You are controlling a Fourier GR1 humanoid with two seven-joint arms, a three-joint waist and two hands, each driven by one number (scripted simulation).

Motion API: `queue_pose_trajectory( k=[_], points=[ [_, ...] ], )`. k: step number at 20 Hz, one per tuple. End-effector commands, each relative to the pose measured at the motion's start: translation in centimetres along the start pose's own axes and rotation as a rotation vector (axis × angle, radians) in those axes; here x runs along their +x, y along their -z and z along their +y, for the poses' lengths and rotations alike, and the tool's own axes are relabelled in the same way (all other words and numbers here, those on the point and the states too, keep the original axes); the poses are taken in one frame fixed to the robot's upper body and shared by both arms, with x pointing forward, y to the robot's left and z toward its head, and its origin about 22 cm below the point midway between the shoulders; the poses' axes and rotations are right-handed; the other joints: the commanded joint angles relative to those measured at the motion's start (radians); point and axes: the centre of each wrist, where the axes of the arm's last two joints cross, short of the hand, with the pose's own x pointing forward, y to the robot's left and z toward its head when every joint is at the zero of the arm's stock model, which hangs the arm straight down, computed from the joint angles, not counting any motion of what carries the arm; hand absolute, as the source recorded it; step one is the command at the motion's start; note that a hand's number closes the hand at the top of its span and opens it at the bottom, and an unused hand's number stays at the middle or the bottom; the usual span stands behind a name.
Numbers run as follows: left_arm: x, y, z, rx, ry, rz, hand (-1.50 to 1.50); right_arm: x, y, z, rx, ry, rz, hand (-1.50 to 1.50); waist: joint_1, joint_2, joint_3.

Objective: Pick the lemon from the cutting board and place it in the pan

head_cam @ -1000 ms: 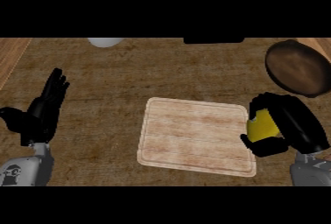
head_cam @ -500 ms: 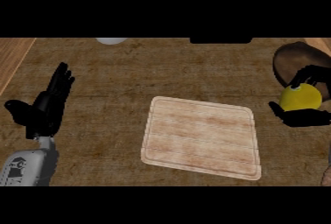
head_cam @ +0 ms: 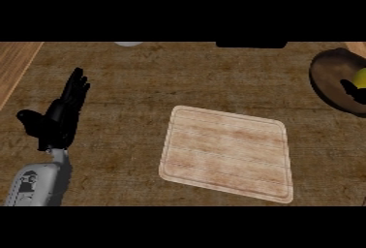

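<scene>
Sitting over the pan (head_cam: 330, 82) at far right, the lemon (head_cam: 360, 77) is pinched by the right hand (head_cam: 352, 90), left hand (head_cam: 63, 112) resting open

Cutting board (head_cam: 227, 152) is lying near centre of counter (head_cam: 143, 82), w/ nothing on it. Pan (head_cam: 334, 82) is sitting at approx 2 o'clock from board, at the right edge. Lemon (head_cam: 360, 77) is showing over the pan w/ right hand (head_cam: 353, 90) just beside it. Left hand (head_cam: 61, 116) is resting at 9 o'clock, well apart from board.
</scene>
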Motion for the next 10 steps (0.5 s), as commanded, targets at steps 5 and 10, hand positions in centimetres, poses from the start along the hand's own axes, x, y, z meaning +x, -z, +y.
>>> queue_pose_trajectory(
  k=[5,10],
  points=[
    [-0.2,0.0,-1.9,-0.041,-0.007,-0.015,0.0,-5.5,0.3,-0.4,-0.113,-0.215,0.065,1.5,0.047,0.019,0.004],
    [1.2,0.6,-2.1,-0.057,-0.018,-0.036,0.0,-7.0,0.4,-0.3,-0.134,-0.184,0.108,1.5,0.066,0.024,0.007]
  ],
)
